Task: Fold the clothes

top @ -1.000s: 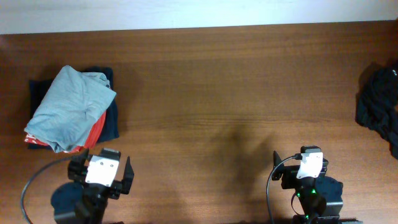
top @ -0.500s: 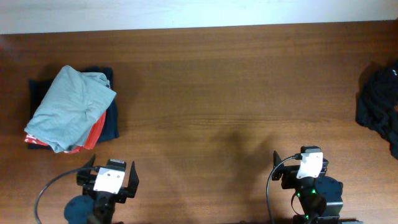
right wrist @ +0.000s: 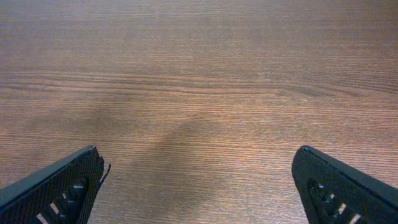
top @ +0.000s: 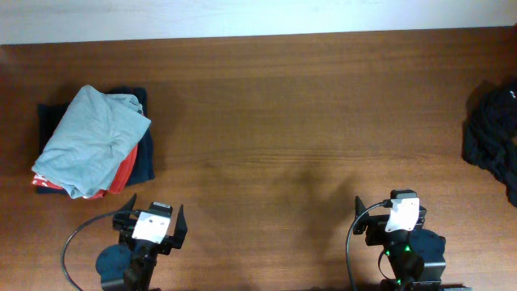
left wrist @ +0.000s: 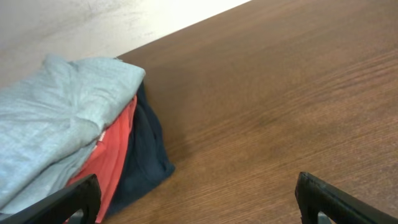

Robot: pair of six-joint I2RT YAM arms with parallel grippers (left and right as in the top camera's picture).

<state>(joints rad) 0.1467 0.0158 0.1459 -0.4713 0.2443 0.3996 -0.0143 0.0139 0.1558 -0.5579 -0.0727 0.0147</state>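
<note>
Two black arms (top: pixel 401 259), white camera housings (top: pixel 153 226), black cables (top: pixel 349 242)

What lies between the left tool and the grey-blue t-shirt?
Overhead: bare table, then the red garment's edge poking from under the grey-blue t-shirt.

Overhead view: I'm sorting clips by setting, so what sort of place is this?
Probably a robot test bench for laundry folding: a wooden table, a left arm and right arm at its edge, a grey-blue t-shirt topping a clothes pile.
</note>
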